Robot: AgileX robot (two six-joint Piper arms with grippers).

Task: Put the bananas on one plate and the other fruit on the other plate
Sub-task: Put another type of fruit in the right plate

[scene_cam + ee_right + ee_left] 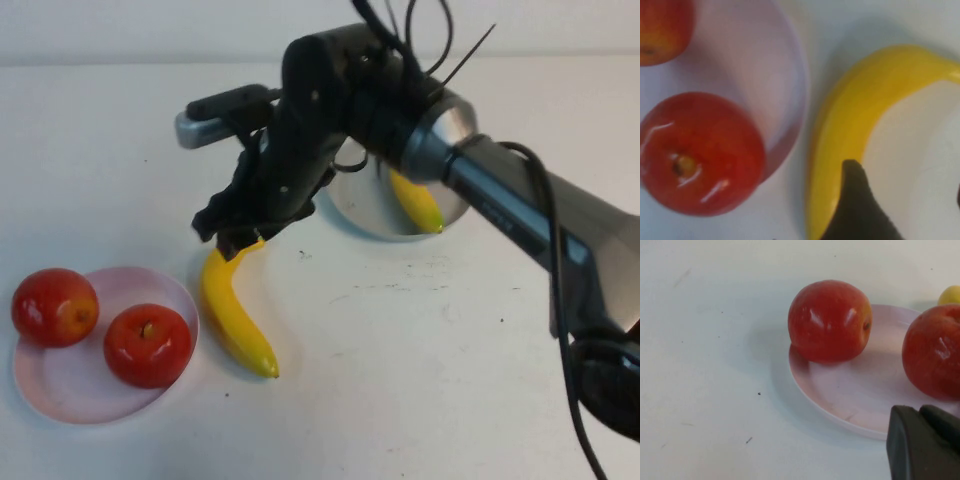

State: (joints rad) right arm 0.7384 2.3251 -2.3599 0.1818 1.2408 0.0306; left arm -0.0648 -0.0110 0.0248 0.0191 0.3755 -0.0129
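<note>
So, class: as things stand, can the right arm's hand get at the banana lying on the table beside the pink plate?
Probably yes. The right hand is open right above the far end of that banana, with nothing between them. The pink plate and its apples sit off to one side. The left hand, shut, is near that plate.

Two red apples (55,306) (148,345), two yellow bananas (235,318) (416,202), two plates: pink plate (75,395) lower left, grey plate (362,203) upper centre. Two grippers: right gripper (236,237), left gripper (922,442).

In your high view, the right arm (330,110) covers most of the grey plate (360,210) and the upper half of its banana (420,205). The right end effector (235,240) hides the tabletop banana's (235,315) top end.
</note>
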